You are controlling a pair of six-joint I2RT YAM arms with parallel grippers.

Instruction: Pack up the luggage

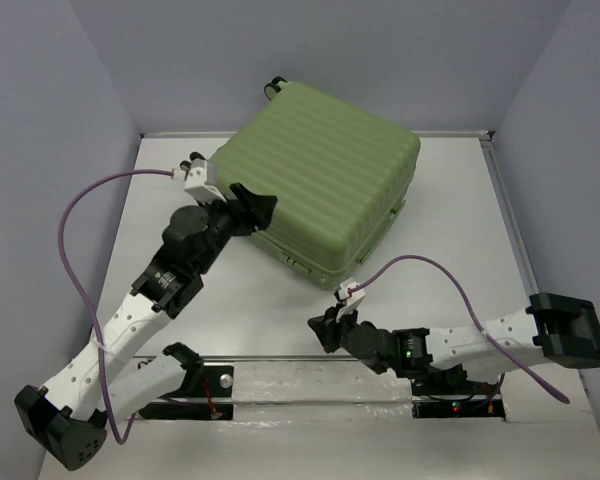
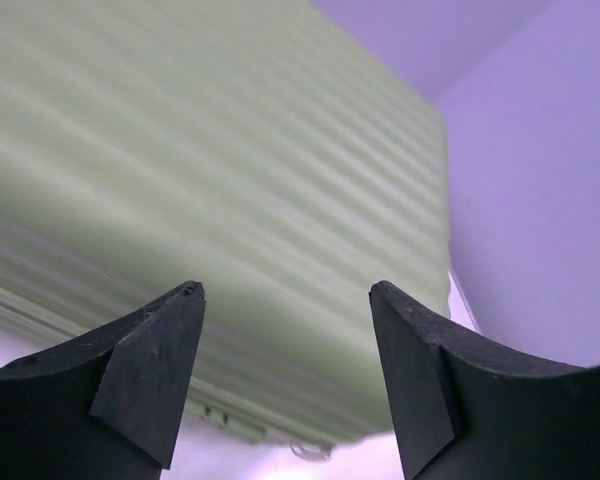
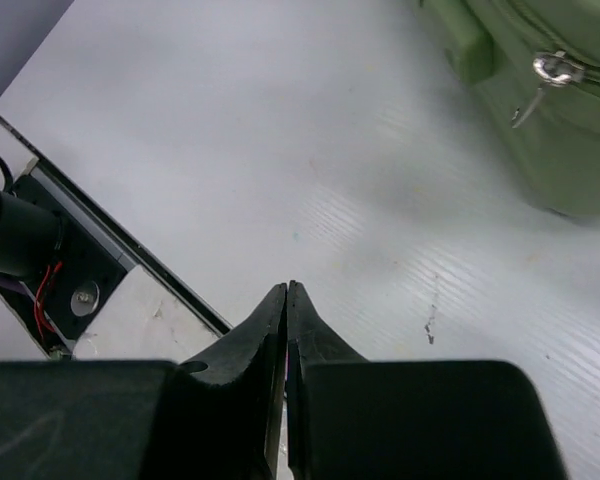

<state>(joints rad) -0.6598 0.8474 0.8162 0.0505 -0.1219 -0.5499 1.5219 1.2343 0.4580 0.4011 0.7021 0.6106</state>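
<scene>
From above we've got the green suitcase [image 1: 325, 185] lying shut and flat at the far middle of the white counter [image 1: 450, 230], wheels [image 1: 273, 84] toward the back. The left pincer [image 1: 252, 205] sits right at its near-left edge. The right pincer [image 1: 328, 330] hangs over bare counter, apart from the near corner.

Left wrist cam: fingers [image 2: 155, 360] spread wide, nothing between them, ribbed shell just behind.

Right wrist cam: fingers [image 3: 270, 320] pressed together, empty, with a suitcase corner [image 3: 560, 150] and zipper pull [image 3: 550, 75] top right.
</scene>
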